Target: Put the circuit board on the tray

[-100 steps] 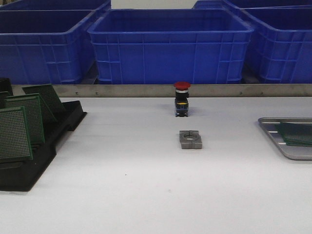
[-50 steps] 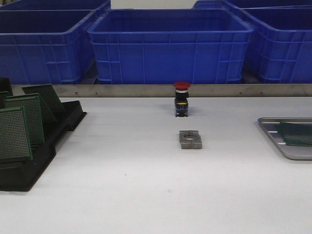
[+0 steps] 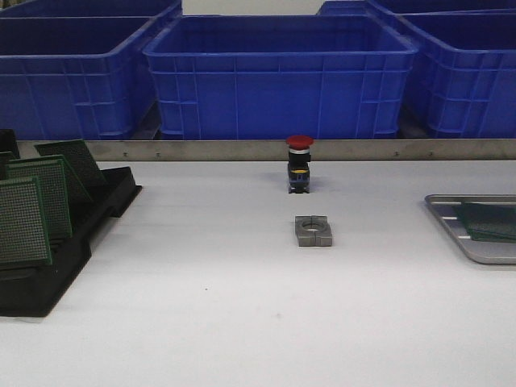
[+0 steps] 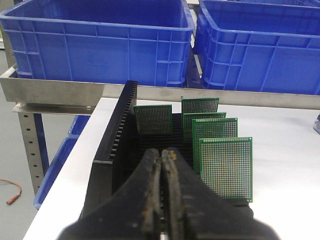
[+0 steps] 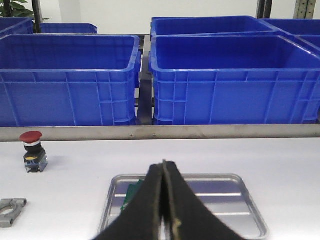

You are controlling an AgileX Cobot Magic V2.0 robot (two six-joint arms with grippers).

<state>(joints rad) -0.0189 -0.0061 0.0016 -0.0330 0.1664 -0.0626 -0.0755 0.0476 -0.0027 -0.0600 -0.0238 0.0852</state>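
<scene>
On the right edge of the white table (image 3: pixel 210 322) I see the tray (image 3: pixel 451 230), only partly in the front view, with green circuit boards (image 3: pixel 490 222) already lying flat on it. From my right wrist camera the right gripper (image 5: pixel 164 167) has its fingers pressed together with nothing between them, hanging over the tray's near side; a green board edge (image 5: pixel 132 192) peeks out just left of the fingers.

Over on the left sits the black slotted rack (image 3: pixel 97 214), with several green perforated boards (image 3: pixel 24 219) standing upright in its slots. My left wrist camera shows the left gripper (image 4: pixel 163 155) likewise closed on nothing, at the near end of the rack, with five boards (image 4: pixel 226 169) standing beyond and to the right of it. Neither arm appears in the front view.

Between rack and tray, near the table's middle, a small grey metal block (image 3: pixel 314 230) with a round hole lies flat. Just beyond it stands a red mushroom push-button (image 3: pixel 300 164). Blue plastic crates (image 3: pixel 282 72) line the far side behind a metal rail (image 3: pixel 201 150).
</scene>
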